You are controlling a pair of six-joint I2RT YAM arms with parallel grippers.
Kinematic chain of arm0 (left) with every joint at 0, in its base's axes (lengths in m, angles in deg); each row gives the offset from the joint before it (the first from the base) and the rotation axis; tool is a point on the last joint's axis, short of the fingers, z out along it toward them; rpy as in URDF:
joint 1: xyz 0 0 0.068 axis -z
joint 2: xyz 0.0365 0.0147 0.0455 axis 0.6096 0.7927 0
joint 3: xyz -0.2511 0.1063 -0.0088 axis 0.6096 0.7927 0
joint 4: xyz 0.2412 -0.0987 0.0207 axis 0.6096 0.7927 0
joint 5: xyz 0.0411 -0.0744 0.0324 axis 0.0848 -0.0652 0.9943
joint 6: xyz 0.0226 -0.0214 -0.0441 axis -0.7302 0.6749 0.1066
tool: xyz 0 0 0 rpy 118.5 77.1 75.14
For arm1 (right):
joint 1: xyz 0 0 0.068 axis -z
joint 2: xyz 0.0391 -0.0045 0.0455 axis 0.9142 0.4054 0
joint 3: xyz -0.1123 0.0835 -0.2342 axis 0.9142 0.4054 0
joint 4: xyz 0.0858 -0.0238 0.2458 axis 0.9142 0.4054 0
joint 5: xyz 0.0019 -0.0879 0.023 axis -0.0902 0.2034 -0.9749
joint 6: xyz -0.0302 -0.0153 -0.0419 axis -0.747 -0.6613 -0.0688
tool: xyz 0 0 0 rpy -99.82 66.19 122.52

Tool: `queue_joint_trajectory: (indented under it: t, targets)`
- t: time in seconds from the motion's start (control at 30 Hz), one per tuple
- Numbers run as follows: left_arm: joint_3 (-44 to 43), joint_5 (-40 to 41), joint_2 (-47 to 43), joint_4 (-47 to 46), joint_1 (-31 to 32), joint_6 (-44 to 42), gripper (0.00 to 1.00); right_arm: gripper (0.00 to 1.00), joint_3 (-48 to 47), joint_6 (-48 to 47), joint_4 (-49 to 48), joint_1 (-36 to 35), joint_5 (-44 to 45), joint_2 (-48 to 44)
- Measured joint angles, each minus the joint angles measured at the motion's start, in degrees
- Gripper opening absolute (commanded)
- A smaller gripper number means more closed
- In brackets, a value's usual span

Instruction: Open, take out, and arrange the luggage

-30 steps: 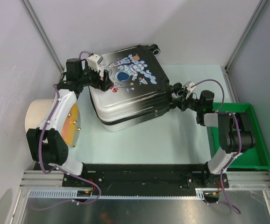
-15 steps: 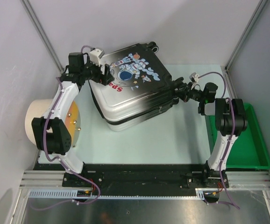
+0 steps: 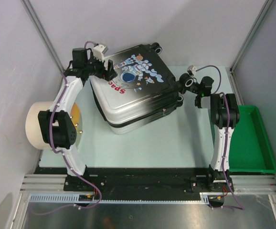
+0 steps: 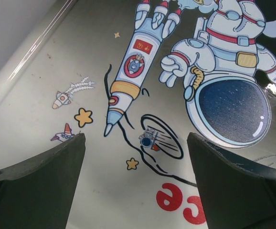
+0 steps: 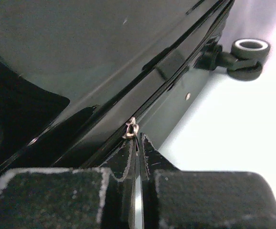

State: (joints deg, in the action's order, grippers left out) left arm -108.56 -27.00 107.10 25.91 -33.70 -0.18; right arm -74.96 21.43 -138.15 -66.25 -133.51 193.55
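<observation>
The luggage (image 3: 133, 90) lies flat on the table with its astronaut print facing up and its wheels toward the right. My left gripper (image 3: 107, 74) is open, its jaws spread over the lid's white back-left part by the red lettering; the left wrist view shows the print (image 4: 143, 95) between the fingers of that gripper (image 4: 135, 143). My right gripper (image 3: 180, 88) is at the luggage's right side. In the right wrist view this gripper (image 5: 137, 140) is shut on the metal zipper pull (image 5: 131, 129) at the black shell's seam (image 5: 80, 57).
A green plastic bin (image 3: 250, 143) stands at the right edge. A beige cylinder (image 3: 42, 126) with an orange face (image 3: 73, 126) lies at the left beside the left arm. A luggage wheel (image 5: 247, 50) sticks out beyond the zipper. Walls close in behind.
My right gripper has moved toward the back along the luggage's right side, still pinching the zipper pull. My left gripper has shifted back and slightly right over the lid.
</observation>
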Motion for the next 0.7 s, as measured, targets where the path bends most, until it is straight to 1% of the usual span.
queue_joint_trajectory:
  t: [0.13,0.17,0.27,0.3,0.37,0.4,0.5,0.6,0.7]
  targets:
    - [-1.07,-0.46,0.98,-0.02,-0.09,-0.04,0.94,0.07,-6.05,1.46,0.20,-1.73,3.37,4.17]
    - [-1.36,-0.59,1.22,0.02,-0.11,-0.04,0.97,0.08,-7.61,1.88,0.59,-2.23,4.66,5.18]
    - [-2.25,-1.27,1.66,0.33,-0.20,0.09,1.00,0.30,-9.46,2.49,2.40,-3.50,8.61,6.14]
    - [-2.49,-1.49,1.66,0.55,-0.24,0.15,1.00,0.45,-9.46,2.78,2.86,-3.67,9.42,6.10]
    - [-3.26,-2.08,1.64,1.57,-0.42,0.57,1.00,0.55,-9.31,3.50,5.31,-3.65,11.39,5.44]
    - [-3.48,-2.60,1.60,2.10,-0.61,1.14,1.00,0.62,-9.27,4.00,7.30,-3.23,12.02,4.87]
    - [-3.50,-4.68,0.24,4.61,-1.95,3.26,1.00,0.74,-9.31,6.05,17.03,-1.44,12.61,1.70]
    - [-2.60,-6.21,-2.05,8.00,-4.02,5.97,1.00,0.79,-9.42,7.21,27.34,0.52,12.72,-2.36]
    - [-0.22,-6.56,-5.03,10.21,-6.08,8.96,1.00,0.79,-9.49,8.13,35.82,1.90,13.00,-5.60]
